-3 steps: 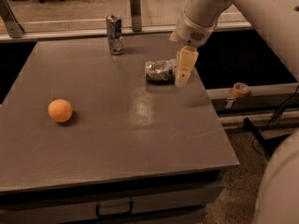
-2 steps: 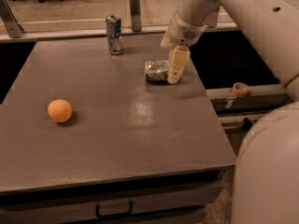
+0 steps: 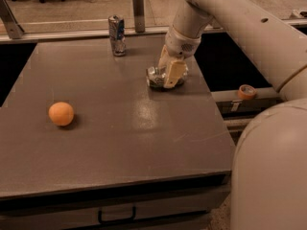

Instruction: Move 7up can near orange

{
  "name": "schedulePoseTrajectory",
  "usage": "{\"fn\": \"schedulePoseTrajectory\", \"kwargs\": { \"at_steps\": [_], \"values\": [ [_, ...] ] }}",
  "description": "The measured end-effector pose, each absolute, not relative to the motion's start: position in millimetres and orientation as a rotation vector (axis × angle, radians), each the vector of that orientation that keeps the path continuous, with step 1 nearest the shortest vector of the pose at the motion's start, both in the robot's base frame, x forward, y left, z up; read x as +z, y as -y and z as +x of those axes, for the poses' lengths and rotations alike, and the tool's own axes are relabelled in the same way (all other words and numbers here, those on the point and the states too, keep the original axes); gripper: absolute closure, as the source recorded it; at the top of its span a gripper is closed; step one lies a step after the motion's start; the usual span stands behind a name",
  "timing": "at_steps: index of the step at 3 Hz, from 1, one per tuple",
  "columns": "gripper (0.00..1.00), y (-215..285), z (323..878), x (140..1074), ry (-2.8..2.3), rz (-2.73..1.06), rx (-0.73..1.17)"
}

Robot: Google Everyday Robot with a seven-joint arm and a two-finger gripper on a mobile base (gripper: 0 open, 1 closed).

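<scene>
The 7up can lies on its side toward two o'clock on the counter, with our hand down right upon it; it is about a third open and closing, but we cannot tell whether it grips. The orange sits well apart at eight o'clock, a taller can at eleven.

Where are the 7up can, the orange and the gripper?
7up can (image 3: 154, 76): camera view, its bare left end.
orange (image 3: 61, 113): camera view, its middle.
gripper (image 3: 169, 76): camera view, its lower end, at the 7up can.
</scene>
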State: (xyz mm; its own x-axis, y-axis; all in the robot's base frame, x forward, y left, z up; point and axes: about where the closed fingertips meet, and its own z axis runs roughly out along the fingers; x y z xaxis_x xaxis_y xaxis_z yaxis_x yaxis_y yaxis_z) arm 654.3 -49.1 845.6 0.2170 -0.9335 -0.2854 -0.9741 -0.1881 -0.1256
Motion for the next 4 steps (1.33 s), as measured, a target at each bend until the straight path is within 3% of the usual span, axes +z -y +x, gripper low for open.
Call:
{"fn": "schedulePoseTrajectory", "kwargs": {
  "at_steps": [1, 2, 4],
  "values": [
    [0.87, 40.9, 636.1, 870.1, -1.779, -2.200, 0.237],
    [1.00, 28.2, 599.2, 898.8, -1.813, -2.078, 0.392],
    [1.00, 13.7, 592.7, 905.1, -1.804, -2.031, 0.478]
  ]
}}
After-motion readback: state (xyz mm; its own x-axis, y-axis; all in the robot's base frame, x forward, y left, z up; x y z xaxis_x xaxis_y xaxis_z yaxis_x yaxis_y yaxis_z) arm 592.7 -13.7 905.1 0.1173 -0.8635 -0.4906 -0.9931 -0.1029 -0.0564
